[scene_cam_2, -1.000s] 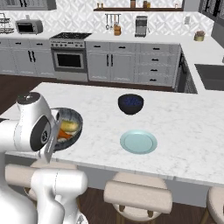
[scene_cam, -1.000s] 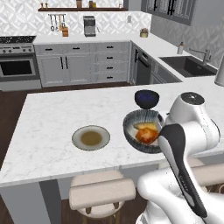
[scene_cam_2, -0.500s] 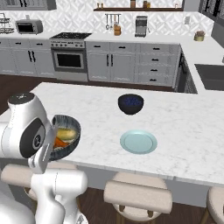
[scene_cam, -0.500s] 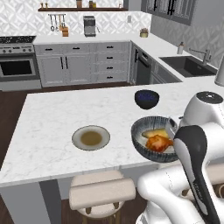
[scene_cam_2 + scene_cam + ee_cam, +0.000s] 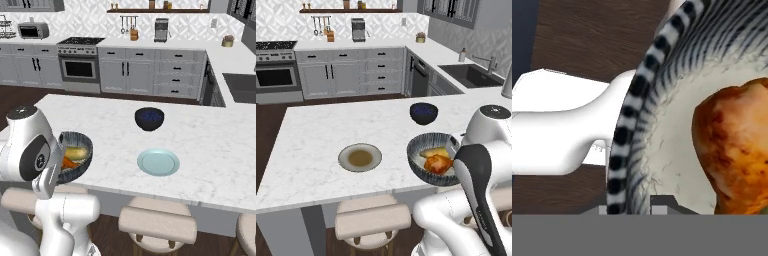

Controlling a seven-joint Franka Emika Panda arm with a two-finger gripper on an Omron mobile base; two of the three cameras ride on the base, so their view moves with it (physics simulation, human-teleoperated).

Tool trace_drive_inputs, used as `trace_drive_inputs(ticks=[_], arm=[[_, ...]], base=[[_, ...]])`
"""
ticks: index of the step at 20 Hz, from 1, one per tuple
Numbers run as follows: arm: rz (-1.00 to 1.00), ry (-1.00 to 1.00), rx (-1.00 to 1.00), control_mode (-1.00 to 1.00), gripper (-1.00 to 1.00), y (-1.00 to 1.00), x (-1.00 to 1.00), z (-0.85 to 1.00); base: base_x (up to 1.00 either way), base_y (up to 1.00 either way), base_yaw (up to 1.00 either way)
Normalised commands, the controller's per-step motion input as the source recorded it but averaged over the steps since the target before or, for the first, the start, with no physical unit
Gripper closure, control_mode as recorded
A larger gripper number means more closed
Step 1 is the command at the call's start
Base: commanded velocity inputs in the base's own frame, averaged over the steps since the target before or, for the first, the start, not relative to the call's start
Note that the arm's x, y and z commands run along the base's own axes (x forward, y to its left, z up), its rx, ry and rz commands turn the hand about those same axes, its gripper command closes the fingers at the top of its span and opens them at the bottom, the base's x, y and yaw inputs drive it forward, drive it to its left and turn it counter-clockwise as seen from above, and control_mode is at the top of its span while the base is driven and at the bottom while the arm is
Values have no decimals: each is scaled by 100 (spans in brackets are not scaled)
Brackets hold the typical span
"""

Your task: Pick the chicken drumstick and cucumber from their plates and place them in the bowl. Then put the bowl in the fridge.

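The bowl (image 5: 432, 157) hangs lifted at the near edge of the island (image 5: 321, 145), partly past that edge over the dark floor and stools (image 5: 373, 222) — inside it lie the drumstick (image 5: 438, 163) and, just behind, the cucumber (image 5: 75, 152). The gripper (image 5: 634, 205) is pinched narrow on the bowl's striped rim (image 5: 627, 135), one fingertip (image 5: 662, 202) inside and one outside, the drumstick close by within. Farther in, the counter lies open around the beige plate (image 5: 360, 157), the blue plate (image 5: 158, 162) and — beyond — the navy bowl (image 5: 423, 113), all well apart.
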Motion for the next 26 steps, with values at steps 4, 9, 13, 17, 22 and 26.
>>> trace_drive_inputs(ticks=[4,9,13,17,22,26], arm=[[0,0,0,-100,100,0,0,0],[0,0,0,-100,100,0,-3,0],[0,0,0,100,100,0,0,0],[0,0,0,100,100,0,0,0],[0,0,0,100,100,0,0,0],[0,0,0,100,100,0,0,0]], base=[[0,0,0],[0,0,0],[-84,0,1],[-89,53,3],[-19,100,11],[1,100,25]])
